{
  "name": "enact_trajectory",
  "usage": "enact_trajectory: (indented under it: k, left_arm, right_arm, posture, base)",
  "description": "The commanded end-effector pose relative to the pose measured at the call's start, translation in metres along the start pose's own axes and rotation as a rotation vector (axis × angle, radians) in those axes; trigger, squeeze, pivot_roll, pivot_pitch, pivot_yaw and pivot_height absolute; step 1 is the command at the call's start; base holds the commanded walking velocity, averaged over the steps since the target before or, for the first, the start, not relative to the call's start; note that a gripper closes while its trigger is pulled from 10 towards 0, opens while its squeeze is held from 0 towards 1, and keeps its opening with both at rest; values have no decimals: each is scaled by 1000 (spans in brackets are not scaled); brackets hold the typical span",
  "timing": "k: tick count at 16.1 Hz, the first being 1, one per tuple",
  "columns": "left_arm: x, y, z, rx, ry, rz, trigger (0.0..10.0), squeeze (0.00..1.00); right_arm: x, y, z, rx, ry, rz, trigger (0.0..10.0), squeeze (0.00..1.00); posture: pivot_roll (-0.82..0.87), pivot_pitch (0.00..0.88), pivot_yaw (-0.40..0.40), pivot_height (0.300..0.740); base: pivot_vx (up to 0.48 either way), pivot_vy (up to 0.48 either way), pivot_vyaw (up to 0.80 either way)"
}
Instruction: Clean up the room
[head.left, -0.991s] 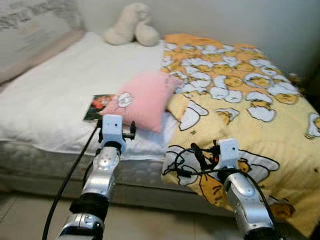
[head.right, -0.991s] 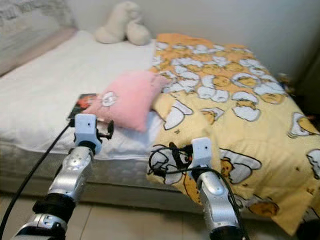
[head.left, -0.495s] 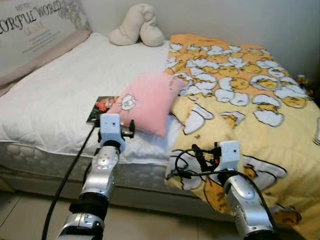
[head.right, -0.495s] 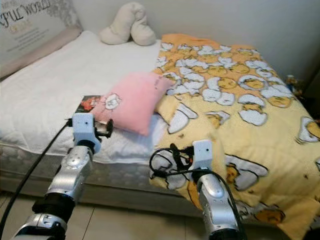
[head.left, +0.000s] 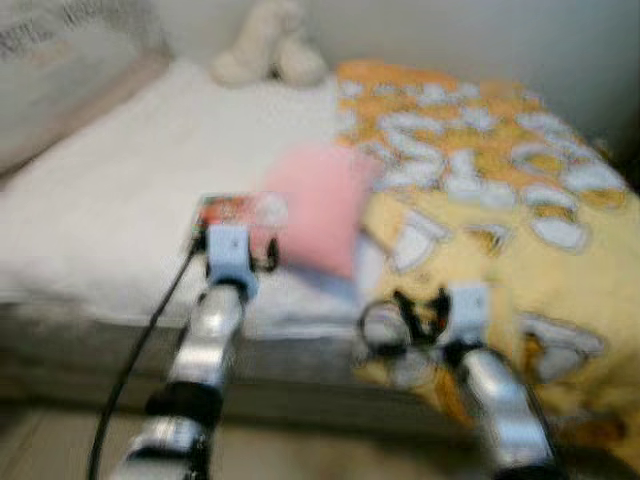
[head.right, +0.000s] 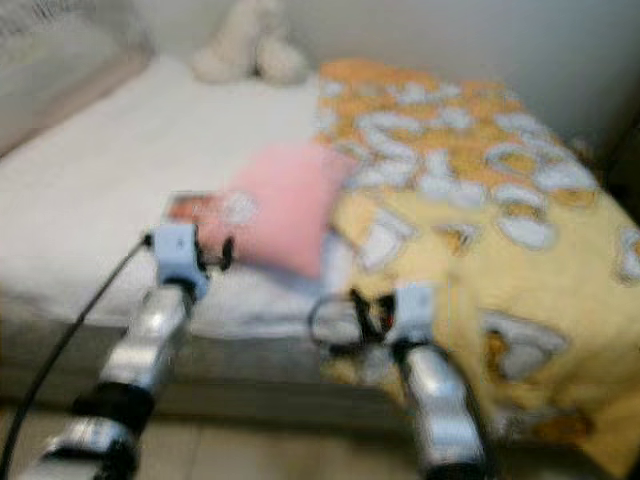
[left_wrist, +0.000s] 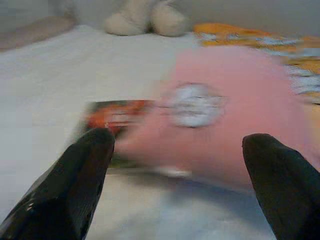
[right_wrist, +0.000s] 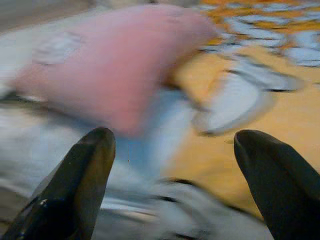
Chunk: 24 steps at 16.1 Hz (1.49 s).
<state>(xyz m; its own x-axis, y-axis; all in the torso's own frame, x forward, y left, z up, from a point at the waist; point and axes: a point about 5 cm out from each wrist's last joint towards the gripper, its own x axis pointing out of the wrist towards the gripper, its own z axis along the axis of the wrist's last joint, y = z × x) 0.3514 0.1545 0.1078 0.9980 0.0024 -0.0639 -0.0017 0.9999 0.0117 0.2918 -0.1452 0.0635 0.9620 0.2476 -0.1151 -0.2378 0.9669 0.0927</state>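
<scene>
A pink cushion (head.left: 316, 203) lies on the bed, overlapping the edge of the yellow patterned blanket (head.left: 500, 200). A book with a red cover (head.left: 225, 212) lies flat on the white sheet, partly under the cushion. My left gripper (left_wrist: 180, 150) is open, held before the bed's front edge and facing the book (left_wrist: 117, 117) and cushion (left_wrist: 235, 120). My right gripper (right_wrist: 170, 150) is open too, facing the cushion (right_wrist: 120, 75) and the blanket's edge (right_wrist: 235, 125). Nothing is between either pair of fingers. All views are blurred.
A cream plush toy (head.left: 265, 45) sits at the back of the bed against the wall. A large pillow or board (head.left: 60, 70) leans at the far left. The mattress front (head.left: 90, 340) stands between me and the things, with floor below.
The whole picture has shifted and blurred, so the camera is moving. The bed looks slightly nearer. Both grippers stay open in front of me.
</scene>
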Motion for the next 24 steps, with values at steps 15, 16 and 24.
enact_trajectory:
  k: [15,16,24]
  left_arm:
    - [3,-11,0,4,-18,-24,10000,0]
    - [3,-11,0,5,-19,-28,10000,0]
    - [11,-9,11,22,-51,-36,10000,0]
  right_arm:
    - [-5,-36,19,-79,-104,-265,10000,0]
    - [-5,-36,19,-80,-105,-266,10000,0]
    - [-7,-40,21,-89,-115,-295,10000,0]
  posture:
    - [59,0,6,740]
    - [59,0,6,740]
    - [52,0,8,740]
  base:
    - [318,0,0]
    - [458,0,0]
    - [448,0,0]
